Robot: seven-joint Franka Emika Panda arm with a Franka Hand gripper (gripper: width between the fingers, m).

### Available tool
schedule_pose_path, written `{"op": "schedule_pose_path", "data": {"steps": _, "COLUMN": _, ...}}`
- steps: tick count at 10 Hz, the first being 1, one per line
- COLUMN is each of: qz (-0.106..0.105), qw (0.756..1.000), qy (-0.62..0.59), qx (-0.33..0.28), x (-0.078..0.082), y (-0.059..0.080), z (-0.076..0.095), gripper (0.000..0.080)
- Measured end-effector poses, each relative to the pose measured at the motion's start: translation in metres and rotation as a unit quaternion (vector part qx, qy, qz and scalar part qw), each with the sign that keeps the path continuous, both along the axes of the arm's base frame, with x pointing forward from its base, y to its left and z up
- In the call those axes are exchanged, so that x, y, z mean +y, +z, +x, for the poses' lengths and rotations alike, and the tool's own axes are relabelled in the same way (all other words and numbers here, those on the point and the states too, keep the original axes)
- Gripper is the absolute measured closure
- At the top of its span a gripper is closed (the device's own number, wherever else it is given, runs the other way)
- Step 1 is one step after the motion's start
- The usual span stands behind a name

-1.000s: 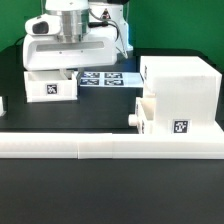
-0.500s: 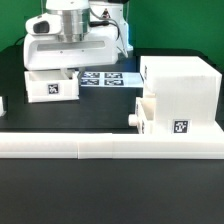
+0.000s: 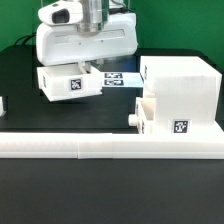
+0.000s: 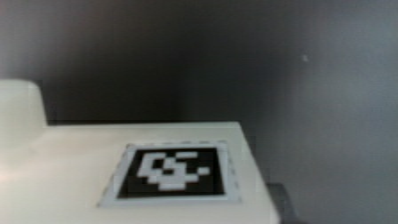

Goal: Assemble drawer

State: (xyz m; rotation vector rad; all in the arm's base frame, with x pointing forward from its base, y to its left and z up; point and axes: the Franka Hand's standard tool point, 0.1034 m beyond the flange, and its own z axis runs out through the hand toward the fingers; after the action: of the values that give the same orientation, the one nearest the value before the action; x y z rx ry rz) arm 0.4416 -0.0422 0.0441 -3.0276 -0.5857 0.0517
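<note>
The drawer's large white housing (image 3: pixel 181 82) stands at the exterior view's right. One small tray (image 3: pixel 160 116) sits in its lower slot, knob (image 3: pixel 133 121) sticking out toward the exterior view's left. My gripper (image 3: pixel 87 70) is shut on the second small tray (image 3: pixel 68 83) and holds it off the table, to the left of the housing. Its black-and-white tag (image 3: pixel 74 85) faces the camera. In the wrist view the tray's white face (image 4: pixel 71 160) and a blurred tag (image 4: pixel 175 172) fill the lower part. My fingers do not show clearly there.
The long low white border wall (image 3: pixel 110 147) runs across the front. The marker board (image 3: pixel 124 77) lies on the black table behind the held tray, partly hidden by it. A small white part (image 3: pixel 2 104) shows at the exterior view's left edge.
My gripper has risen and moved toward the exterior view's right, carrying the small tray up off the table and closer to the housing. The housing and its tray have not moved.
</note>
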Motion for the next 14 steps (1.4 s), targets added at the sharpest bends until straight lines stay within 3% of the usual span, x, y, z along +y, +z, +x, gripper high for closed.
{"op": "schedule_pose_path", "data": {"steps": 2, "qz": 0.008, "qw": 1.0, "qy": 0.018, "qx": 0.019, "x": 0.009, "y": 0.006, "z": 0.023, "gripper": 0.0757}}
{"op": "schedule_pose_path", "data": {"steps": 6, "qz": 0.009, "qw": 0.999, "qy": 0.038, "qx": 0.017, "x": 0.008, "y": 0.004, "z": 0.021, "gripper": 0.0757}}
{"op": "schedule_pose_path", "data": {"steps": 8, "qz": 0.013, "qw": 0.993, "qy": 0.118, "qx": 0.013, "x": 0.006, "y": 0.003, "z": 0.025, "gripper": 0.0757}}
{"op": "schedule_pose_path", "data": {"steps": 11, "qz": 0.016, "qw": 0.948, "qy": 0.317, "qx": -0.012, "x": 0.001, "y": 0.012, "z": 0.055, "gripper": 0.0757}}
{"op": "schedule_pose_path", "data": {"steps": 14, "qz": 0.014, "qw": 0.903, "qy": 0.43, "qx": -0.019, "x": -0.007, "y": 0.017, "z": 0.062, "gripper": 0.0757}}
